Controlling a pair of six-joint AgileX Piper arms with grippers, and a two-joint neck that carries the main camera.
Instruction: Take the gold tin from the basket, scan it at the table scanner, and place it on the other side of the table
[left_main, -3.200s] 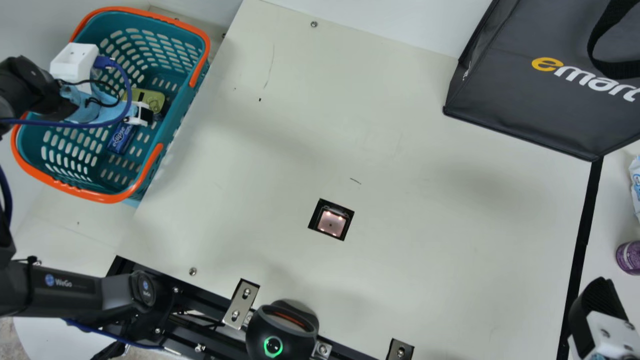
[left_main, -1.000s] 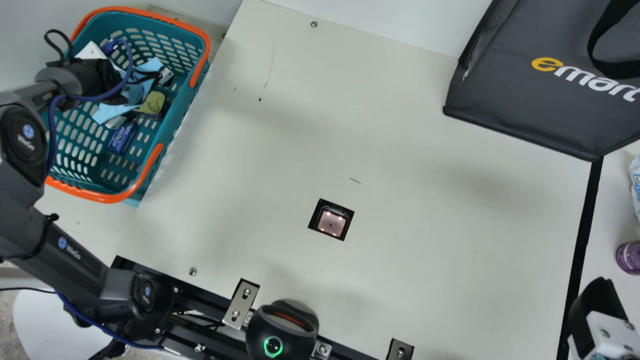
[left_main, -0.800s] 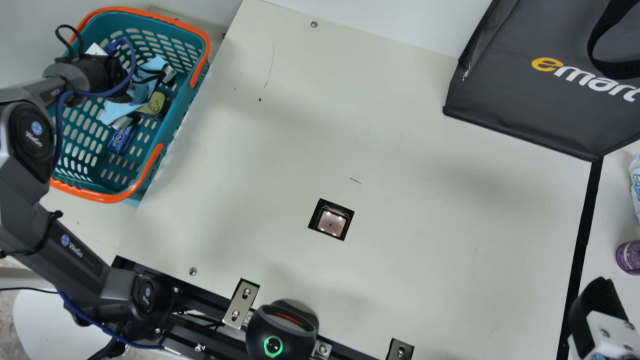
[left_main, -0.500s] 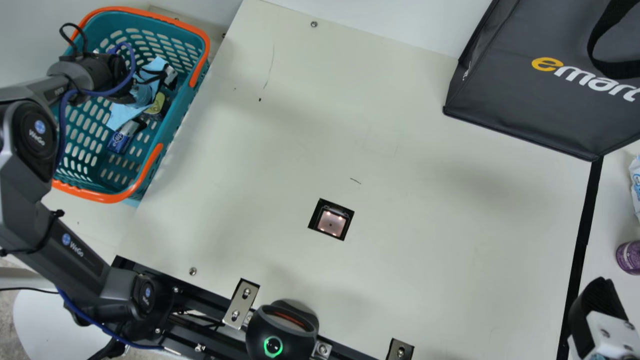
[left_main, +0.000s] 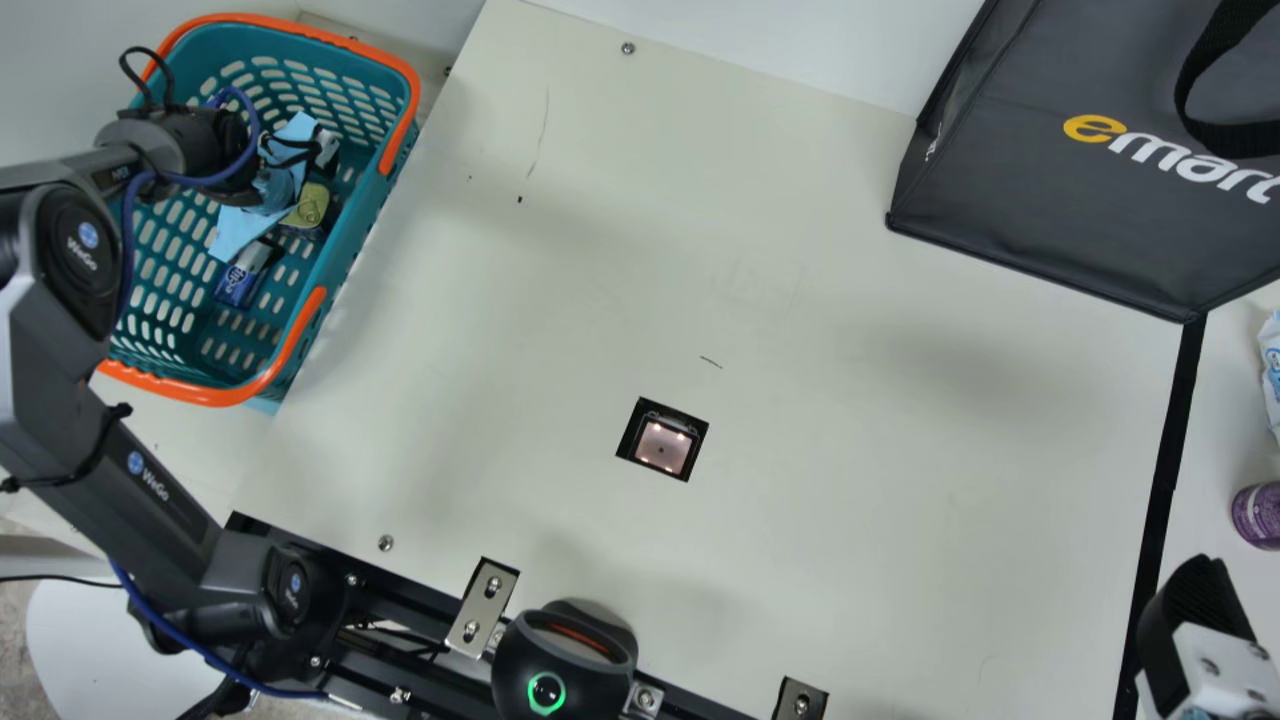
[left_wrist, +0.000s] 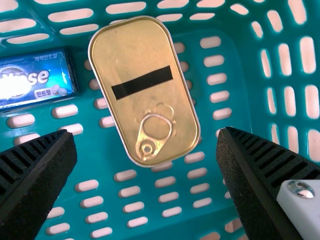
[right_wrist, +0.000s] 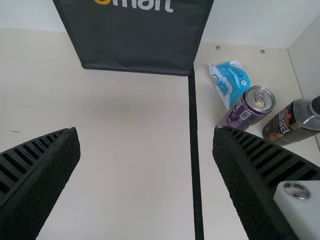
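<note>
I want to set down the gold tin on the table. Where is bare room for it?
The table top is bare between the scanner window and the black strip, and between the teal basket and that window. Crowded: inside the basket, where the tin lies near a blue pack, and beyond the strip, around the purple can.

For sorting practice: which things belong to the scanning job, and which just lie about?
Job:
- oblong gold metal tin
- teal plastic basket
- square lit table scanner

Lying about:
- blue boxy pack
- grey fabric bag
- purple metal can
- crinkled blue packet
- dark rounded bottle
</note>
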